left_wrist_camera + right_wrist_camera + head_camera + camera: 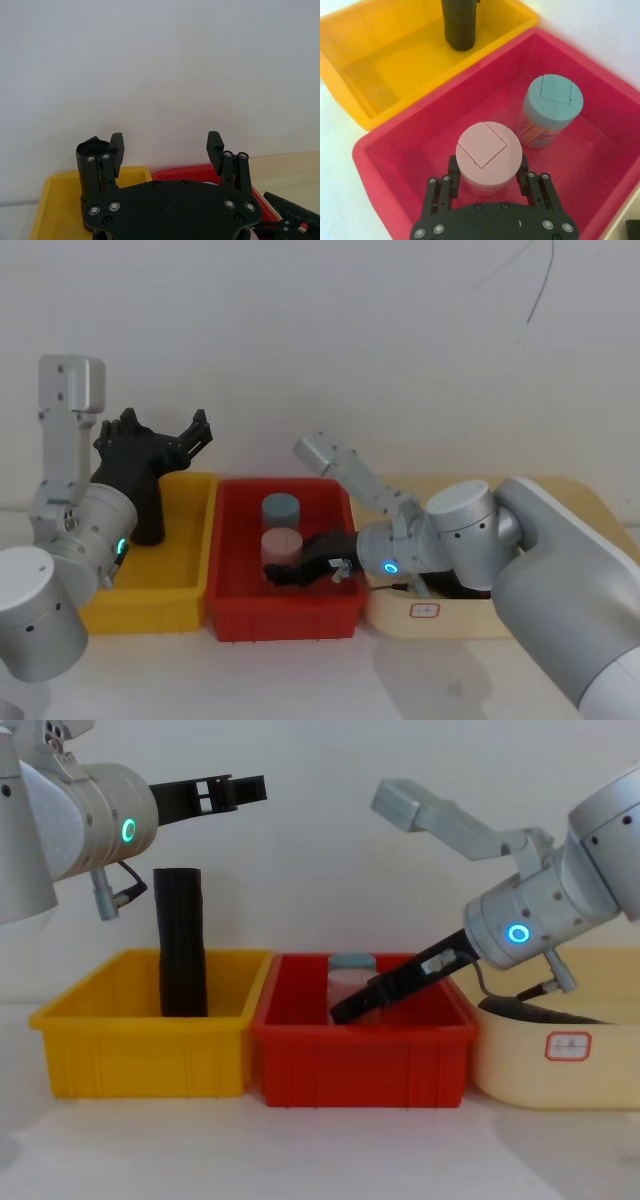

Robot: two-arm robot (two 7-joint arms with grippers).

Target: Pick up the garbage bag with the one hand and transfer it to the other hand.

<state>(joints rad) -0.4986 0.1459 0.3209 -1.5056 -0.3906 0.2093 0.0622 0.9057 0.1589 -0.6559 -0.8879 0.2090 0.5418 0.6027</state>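
Note:
The garbage bag point(182, 942), a black roll, stands upright in the yellow bin point(140, 1050); no label shows on the sides I see. My left gripper point(165, 145), on the green-ringed arm, hovers open just above the roll's top point(92, 148), which sits outside one finger. From the head view the left gripper point(165, 432) covers most of the roll. On the blue-ringed arm, my right gripper point(488, 169) reaches down into the red bin point(395, 165). Its fingers point(454, 169) lie against both sides of a pink-lidded canister point(489, 156).
A blue-lidded canister point(554, 102) stands behind the pink one in the red bin. A beige tray point(560, 1065) with a white label sits to the right, with a dark object point(540, 1011) lying in it, mostly hidden. A white wall runs behind the bins.

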